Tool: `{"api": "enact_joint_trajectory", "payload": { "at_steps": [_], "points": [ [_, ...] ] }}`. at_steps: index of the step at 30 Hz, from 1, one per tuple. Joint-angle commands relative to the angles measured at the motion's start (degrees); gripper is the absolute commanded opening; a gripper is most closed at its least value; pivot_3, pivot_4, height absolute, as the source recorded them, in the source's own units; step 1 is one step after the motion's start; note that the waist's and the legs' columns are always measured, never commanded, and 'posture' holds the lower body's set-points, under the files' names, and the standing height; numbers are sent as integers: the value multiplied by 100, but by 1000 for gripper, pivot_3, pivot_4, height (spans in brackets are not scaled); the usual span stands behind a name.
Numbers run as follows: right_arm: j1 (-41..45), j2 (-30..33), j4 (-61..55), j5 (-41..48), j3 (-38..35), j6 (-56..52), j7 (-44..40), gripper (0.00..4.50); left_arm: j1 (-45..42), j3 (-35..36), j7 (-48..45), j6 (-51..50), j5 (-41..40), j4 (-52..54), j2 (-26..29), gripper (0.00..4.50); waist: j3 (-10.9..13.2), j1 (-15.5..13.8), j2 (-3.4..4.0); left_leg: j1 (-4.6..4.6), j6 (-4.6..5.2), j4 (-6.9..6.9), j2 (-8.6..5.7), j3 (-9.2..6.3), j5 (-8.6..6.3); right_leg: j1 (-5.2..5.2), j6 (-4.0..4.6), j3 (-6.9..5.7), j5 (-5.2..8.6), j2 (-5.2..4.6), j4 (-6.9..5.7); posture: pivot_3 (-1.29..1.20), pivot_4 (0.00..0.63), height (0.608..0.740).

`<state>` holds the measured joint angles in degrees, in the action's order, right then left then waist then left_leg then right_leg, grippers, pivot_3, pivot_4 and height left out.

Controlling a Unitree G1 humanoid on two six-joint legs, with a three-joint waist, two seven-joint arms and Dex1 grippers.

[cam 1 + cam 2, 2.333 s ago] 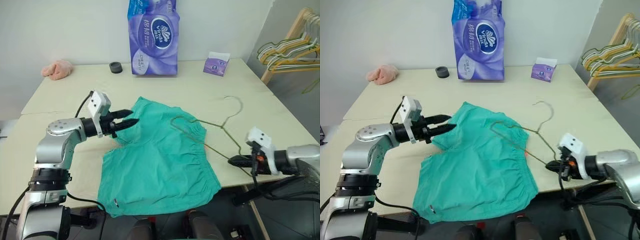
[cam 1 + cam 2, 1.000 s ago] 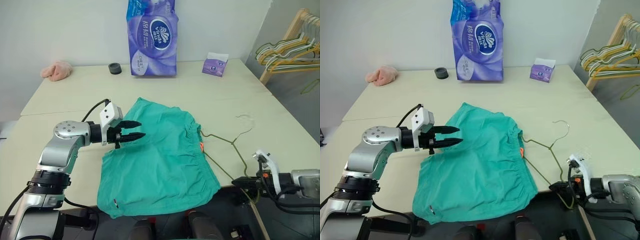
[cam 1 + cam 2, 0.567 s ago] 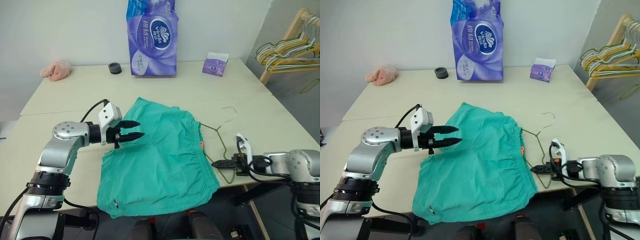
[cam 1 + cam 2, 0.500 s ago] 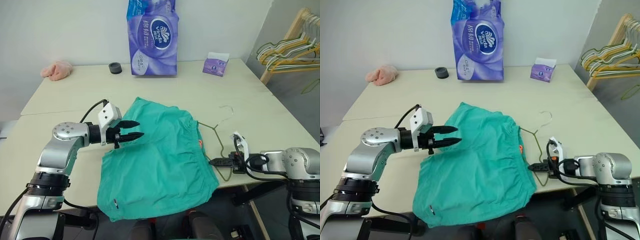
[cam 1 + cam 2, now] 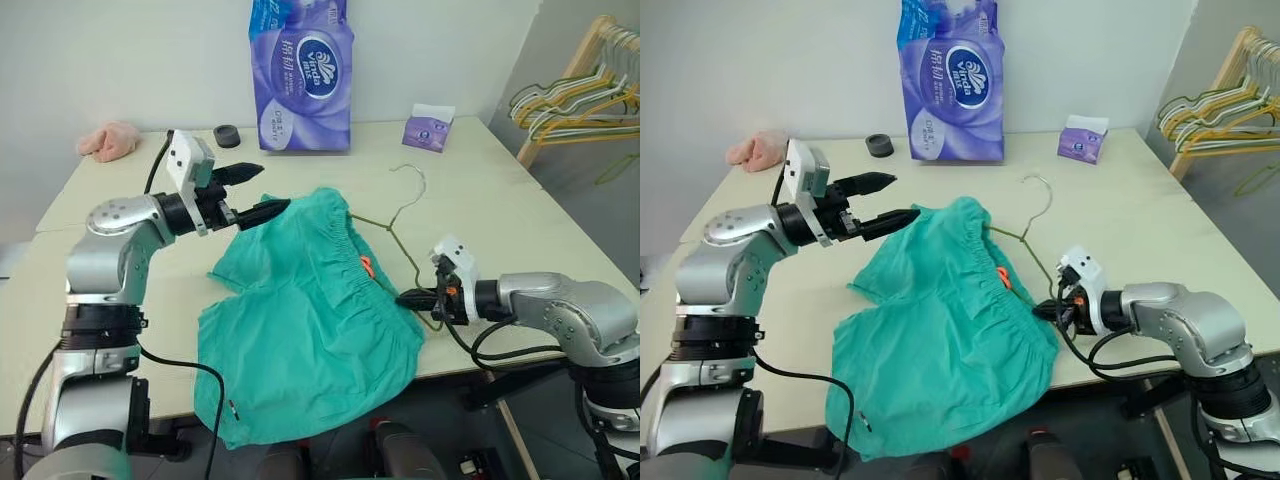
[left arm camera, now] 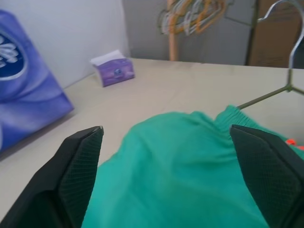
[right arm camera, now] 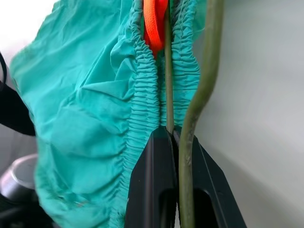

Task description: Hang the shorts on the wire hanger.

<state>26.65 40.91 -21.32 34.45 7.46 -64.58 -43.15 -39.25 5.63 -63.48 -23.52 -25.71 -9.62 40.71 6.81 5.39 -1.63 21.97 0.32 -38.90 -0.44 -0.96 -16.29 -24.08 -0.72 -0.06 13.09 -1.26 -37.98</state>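
left tool: gaping wide, gripping nothing, hovering just above shorts | right tool: pinching wire hanger closed beside waistband | counter: carrying one purple "Vinda" pack, one tissue box

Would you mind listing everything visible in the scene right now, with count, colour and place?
shorts: one, teal-green, front middle of the table.
wire hanger: one, olive-green, one side in the waistband.
tissue pack: one, purple, back centre.
tissue box: one, purple, back right.
cloth lump: one, pink, back left.
round object: one, black, beside the pack.
hanger bunch: yellow and green, on a wooden rack, right of the table.
left gripper: open, above the shorts.
right gripper: shut on the wire hanger.
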Motion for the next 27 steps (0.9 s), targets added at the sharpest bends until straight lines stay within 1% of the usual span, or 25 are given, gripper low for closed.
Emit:
{"api": "enact_joint_trajectory", "payload": {
  "at_steps": [1,4,6,10,17,21,27],
  "points": [
    [216,227,-285,-291,215,585,-236,0,-234,-317,-750,219,105,110,313,4443,0,19,0,0,0,0,0,0,0,-1,0,0,0,1,0,-179,60,740],
    [274,436,-402,-553,484,946,-438,0,-432,-658,-1150,856,541,-139,455,4443,0,7,0,3,-1,-1,0,-6,0,0,1,-6,0,1,2,-184,59,740],
    [279,524,-507,-616,586,1062,-559,0,-653,-764,-1148,1263,764,-416,351,4443,0,0,-1,3,-1,-2,-2,-3,0,1,1,-4,1,0,3,-186,57,740],
    [284,557,-671,-633,655,1104,-683,0,-884,-892,-1383,1373,793,-556,212,4443,0,12,-1,3,0,-2,0,-3,0,0,1,-5,1,0,3,-194,57,740],
    [361,637,-711,-851,747,1334,-810,0,-605,-1340,-2120,1652,1099,-436,464,4443,0,98,0,2,0,0,2,-4,0,-2,3,-2,2,0,1,-202,59,740],
    [396,693,-714,-992,783,1533,-925,0,-728,-1502,-2156,2099,1463,-822,406,4443,-1,99,0,3,0,0,2,-6,0,-2,3,-5,2,1,1,-205,62,740],
    [420,691,-774,-1080,735,1742,-1049,0,-846,-1643,-2219,2524,1741,-1234,227,4443,0,101,0,4,0,-1,2,-6,0,-3,3,-6,2,1,1,-213,65,740]
  ]
}}
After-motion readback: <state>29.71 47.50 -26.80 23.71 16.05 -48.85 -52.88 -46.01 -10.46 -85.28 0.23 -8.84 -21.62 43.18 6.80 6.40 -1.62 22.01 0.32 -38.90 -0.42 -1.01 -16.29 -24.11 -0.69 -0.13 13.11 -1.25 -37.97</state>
